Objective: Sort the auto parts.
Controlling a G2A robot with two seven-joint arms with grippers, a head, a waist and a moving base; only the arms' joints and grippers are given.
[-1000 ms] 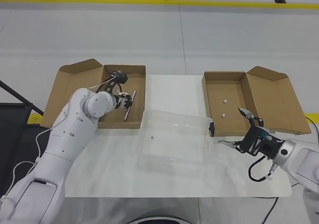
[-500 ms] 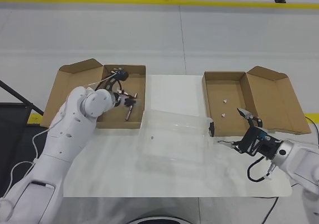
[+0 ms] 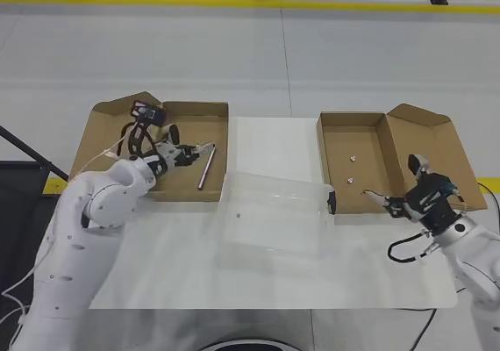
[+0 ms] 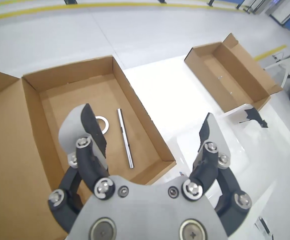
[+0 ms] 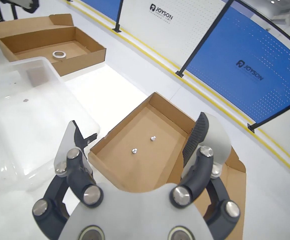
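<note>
Metal rod (image 4: 125,138) now loose in box (image 4: 67,96); left gripper (image 4: 147,111) released, farther back; right gripper (image 5: 137,118) still open.

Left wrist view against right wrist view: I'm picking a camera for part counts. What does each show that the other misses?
Left wrist: the rod lying in the left box.
Right wrist: a small part inside the clear bin.
Both: the ring in the left box, the bin, and two studs in the right box, though the studs are mere specks from the left wrist.
</note>
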